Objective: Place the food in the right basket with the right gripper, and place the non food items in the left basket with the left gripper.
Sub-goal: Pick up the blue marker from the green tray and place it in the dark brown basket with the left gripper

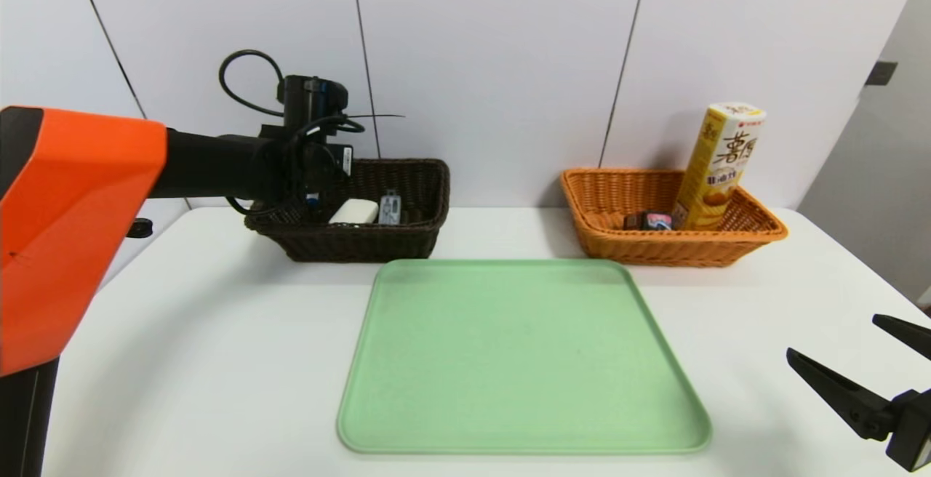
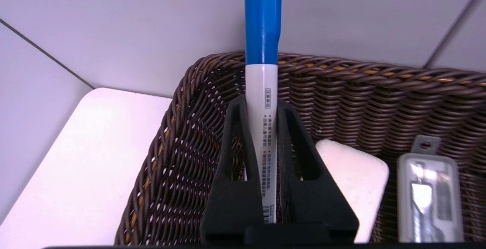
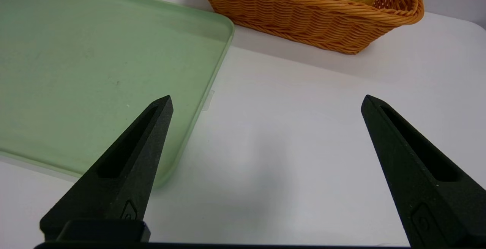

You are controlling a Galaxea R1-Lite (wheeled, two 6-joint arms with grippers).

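My left gripper (image 2: 262, 103) is shut on the white marker (image 2: 262, 85) with a blue cap, holding it over the left end of the dark brown left basket (image 1: 425, 193). In that basket lie the white oblong block (image 1: 354, 211) and the clear grey tool case (image 1: 390, 209). The orange-tan right basket (image 1: 604, 204) holds the yellow carton (image 1: 716, 168), which leans on its back wall, and the small black packet (image 1: 649, 220). My right gripper (image 1: 832, 334) hovers open and empty over the table's front right, well short of its basket.
A bare green tray (image 1: 524, 361) lies in the middle of the white table (image 1: 218, 331), in front of both baskets. The wall stands close behind the baskets. The table's right edge runs just beyond the right gripper.
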